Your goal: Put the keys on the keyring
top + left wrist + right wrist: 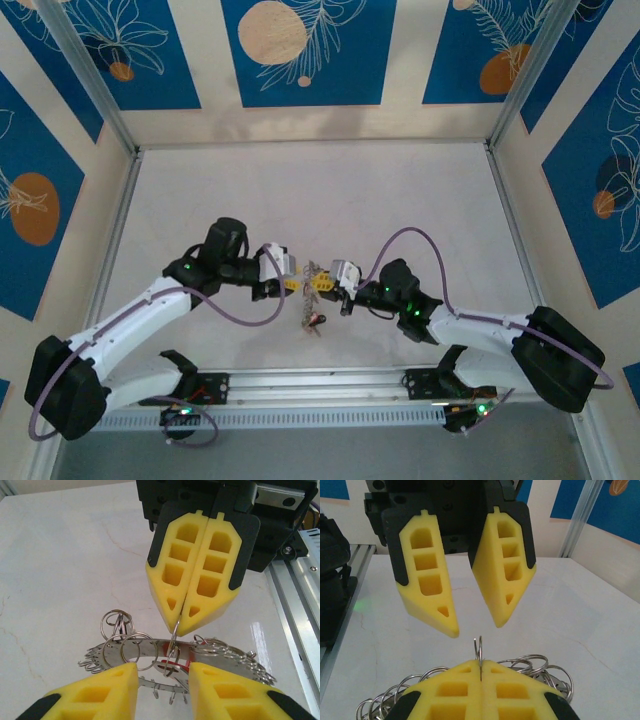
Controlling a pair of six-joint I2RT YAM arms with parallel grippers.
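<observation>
The right gripper [179,627] has its jaws clenched on the keyring [173,641], a thin, slick silver wire loop. The left gripper [475,627] hangs released, facing it. That wire could twist or slip between the soft-looking yellow pads [205,580], or snag the tangle of spare rings [220,650] under it. The keys [315,322], tiny and plastic-headed, seem to hang in the air below the keyring.

Overhead; opposed wrist close-ups of keyring [481,652]
</observation>
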